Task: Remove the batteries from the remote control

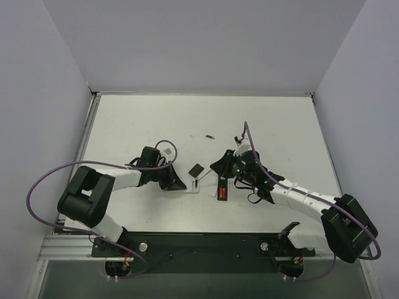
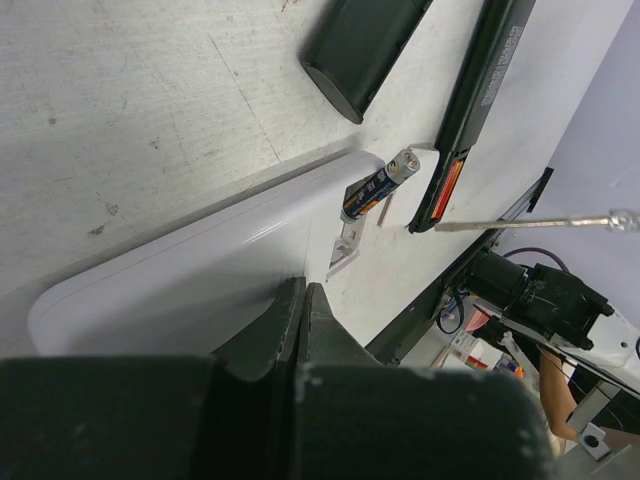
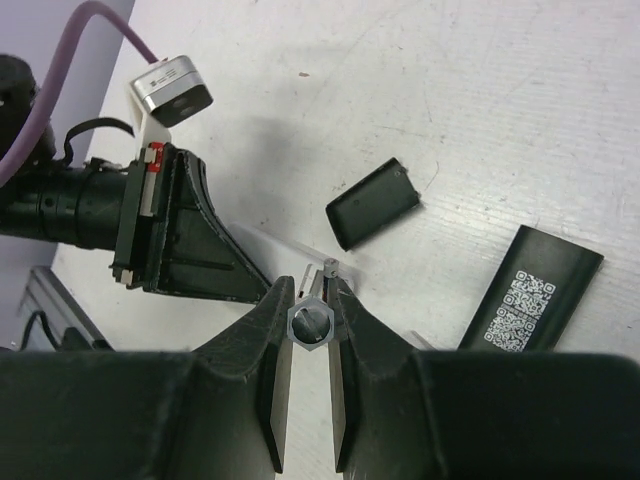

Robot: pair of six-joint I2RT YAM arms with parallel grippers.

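**Battery job part done.** My right pincer (image 3: 310,292) is clamped on a thin silver metal rod with a hexagonal head (image 3: 310,325). My left pincer (image 2: 303,298) is closed with nothing visible between its fingers. Its tips sit over a flat white rounded plastic slab (image 2: 190,275) on the scuffed white desk (image 2: 120,100).

The long slim black bar-shaped remote control (image 2: 488,85) lies flat, back face up. It is beyond my left pincer's tips and off to their right, just beside my right pincer. Its small black rectangular cover (image 3: 372,203) is already off and lies on the desk ahead of my right pincer, apart from the remote.

One thin red battery (image 2: 447,188) sits in the open recess at the end of the remote nearer my left pincer, so the unloading is not finished. Whether a second one lies next to it I cannot tell.

A dark battery with a silver tip (image 2: 380,187) leans tilted at the far corner of the white slab, straight ahead of my left pincer. I cannot tell which device it came from.

My judgement: the cover is removed, and at least one cell is left to pry out.
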